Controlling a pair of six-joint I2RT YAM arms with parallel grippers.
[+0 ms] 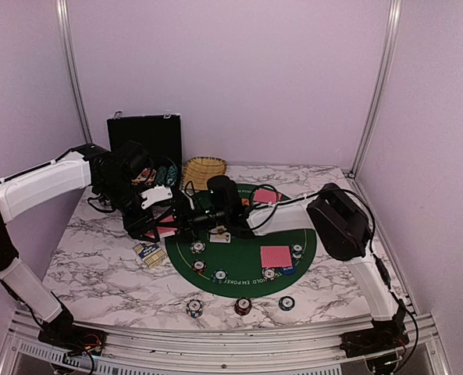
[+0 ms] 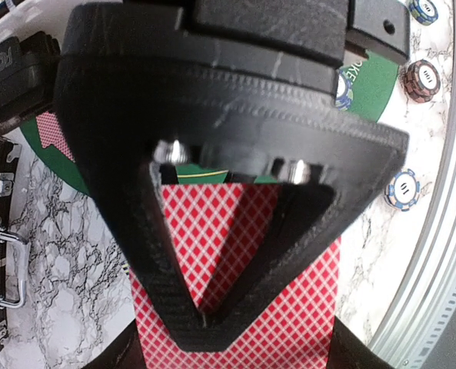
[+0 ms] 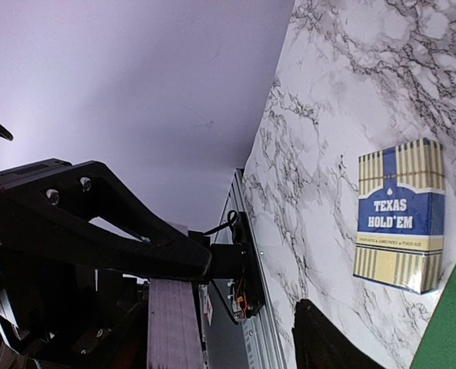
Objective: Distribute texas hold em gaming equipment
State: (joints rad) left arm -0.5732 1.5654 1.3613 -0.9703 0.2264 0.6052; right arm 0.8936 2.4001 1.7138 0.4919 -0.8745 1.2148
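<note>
Three poker chips lie just off the curved edge of the green felt mat (image 1: 247, 250), on the side toward the arm bases: a pale-striped chip (image 1: 194, 307), a red chip (image 1: 243, 305) and a bluish chip (image 1: 286, 302). More chips (image 1: 220, 275) sit on the mat along that same curved edge. One stack of red-backed cards (image 1: 276, 256) lies flat on the mat's right half. A second red-backed card (image 1: 265, 195) lies near the mat's far straight edge. Just off the mat's left end, the Texas Hold'em card box (image 3: 401, 215) lies flat on the marble table (image 1: 98, 266). Beyond the mat's far left corner stand a black case (image 1: 145, 139) and a straw basket (image 1: 204, 168).

Both arms reach in over the mat's left end. The left gripper (image 2: 203, 327) has its fingertips apart, with overlapping red-backed cards (image 2: 235, 231) right behind them. Whether a card is pinched I cannot tell. The right gripper (image 3: 254, 288) is turned on its side with its jaws apart, looking out past the mat toward the box.
</note>
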